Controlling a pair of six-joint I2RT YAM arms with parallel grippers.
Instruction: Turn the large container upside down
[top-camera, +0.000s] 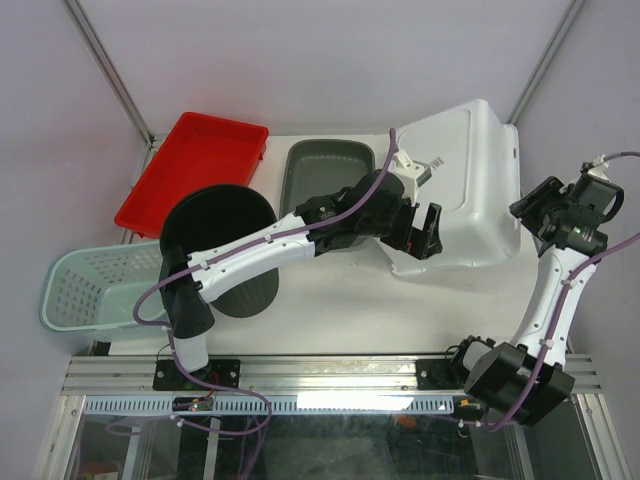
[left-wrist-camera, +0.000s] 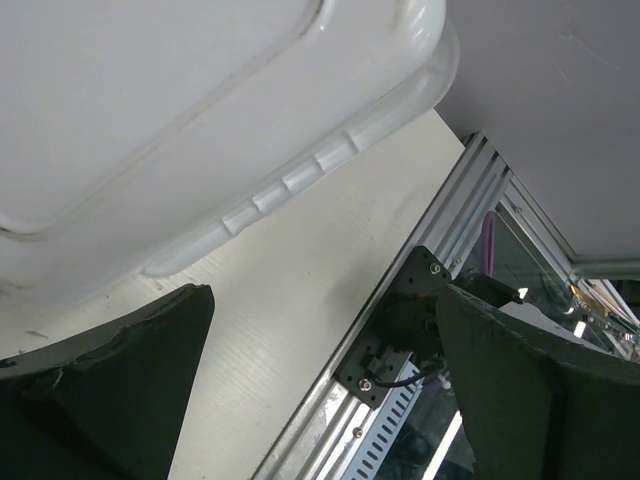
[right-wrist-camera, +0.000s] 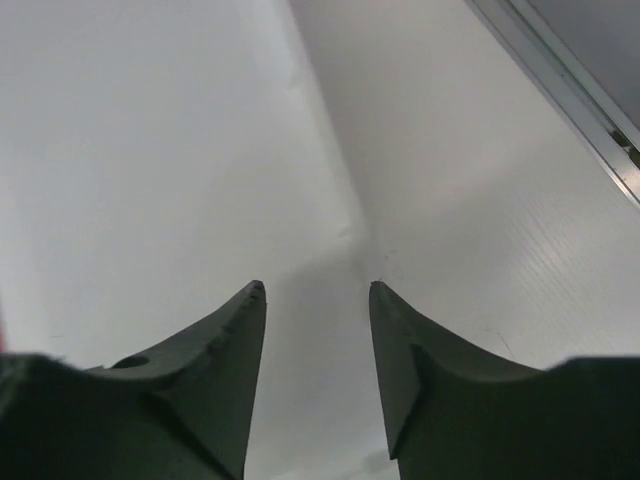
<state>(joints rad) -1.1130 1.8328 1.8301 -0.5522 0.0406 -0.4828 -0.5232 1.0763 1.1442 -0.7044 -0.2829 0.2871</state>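
Observation:
The large container (top-camera: 462, 180) is a white plastic tub lying bottom-up at the back right of the table, tilted slightly. In the left wrist view its rim and ribbed side (left-wrist-camera: 200, 110) fill the top. My left gripper (top-camera: 424, 234) hangs at the tub's front-left corner, just off its rim, open wide with nothing between the fingers (left-wrist-camera: 325, 300). My right gripper (top-camera: 537, 212) is beside the tub's right edge. Its jaws (right-wrist-camera: 316, 288) stand apart, with only pale surfaces between them.
A red tray (top-camera: 195, 165) and a dark grey tub (top-camera: 325, 170) sit at the back. A black round bucket (top-camera: 215, 222) and a mint basket (top-camera: 85, 290) lie at the left. An aluminium rail (top-camera: 330, 373) runs along the table's near edge.

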